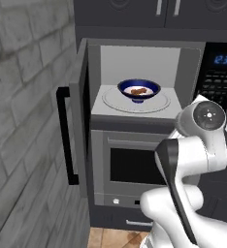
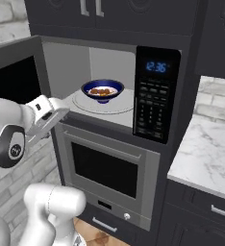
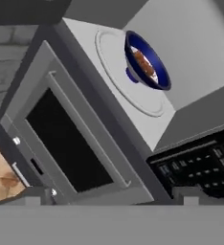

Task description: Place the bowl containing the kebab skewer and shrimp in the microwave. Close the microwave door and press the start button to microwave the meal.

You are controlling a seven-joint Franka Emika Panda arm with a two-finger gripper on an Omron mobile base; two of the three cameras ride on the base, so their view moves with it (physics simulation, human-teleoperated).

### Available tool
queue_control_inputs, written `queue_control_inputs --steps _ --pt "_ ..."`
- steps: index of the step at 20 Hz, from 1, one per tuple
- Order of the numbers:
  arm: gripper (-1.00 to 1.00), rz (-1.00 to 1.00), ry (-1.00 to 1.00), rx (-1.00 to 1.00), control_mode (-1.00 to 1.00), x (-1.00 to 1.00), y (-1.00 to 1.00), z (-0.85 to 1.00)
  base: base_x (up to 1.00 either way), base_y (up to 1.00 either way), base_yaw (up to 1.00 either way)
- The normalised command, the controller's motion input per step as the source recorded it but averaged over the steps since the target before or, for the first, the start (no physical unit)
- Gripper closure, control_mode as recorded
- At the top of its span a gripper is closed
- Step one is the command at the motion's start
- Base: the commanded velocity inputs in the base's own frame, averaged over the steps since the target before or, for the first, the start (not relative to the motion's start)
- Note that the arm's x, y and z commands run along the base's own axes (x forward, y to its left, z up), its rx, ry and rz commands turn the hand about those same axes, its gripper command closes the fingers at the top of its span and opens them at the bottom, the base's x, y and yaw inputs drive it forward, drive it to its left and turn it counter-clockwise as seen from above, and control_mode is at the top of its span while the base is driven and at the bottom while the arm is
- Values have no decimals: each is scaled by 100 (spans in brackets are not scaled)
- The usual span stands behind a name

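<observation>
The microwave (image 1: 183, 63) stands open, and the dark blue bowl (image 1: 138, 90) sits on its round glass turntable (image 1: 115, 102). The brown kebab skewer (image 3: 143, 62) lies in the bowl (image 3: 152, 60); the orange shrimp beside it is too small to tell apart. The microwave door (image 1: 79, 116) is swung out to the left, its black bar handle (image 1: 66, 138) facing outward. My gripper (image 3: 111, 197) is open and empty, its fingertips (image 3: 33, 196) wide apart. It hangs in front of and below the cavity, clear of the bowl (image 2: 103, 90). The keypad panel (image 2: 155, 93) with the blue display is right of the cavity.
A larger oven (image 2: 105, 166) with a horizontal handle sits directly under the microwave. A grey brick wall (image 1: 23, 121) runs along the left behind the open door. A marble counter (image 2: 206, 139) lies to the right, and dark cabinets (image 2: 114, 14) hang above.
</observation>
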Motion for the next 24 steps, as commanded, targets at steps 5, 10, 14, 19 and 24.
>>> queue_control_inputs --steps 5,10,14,19,24 --pt "-100 28 0 -37 -100 -22 34 30 0 0 0" --pt "-100 25 0 -15 -100 0 48 8 0 0 0" --pt "-100 22 0 -2 -100 -15 30 43 0 0 0" --pt "-100 12 0 -1 -100 -45 17 46 0 0 0" --pt "-100 2 0 -1 -100 -47 22 27 0 0 0"
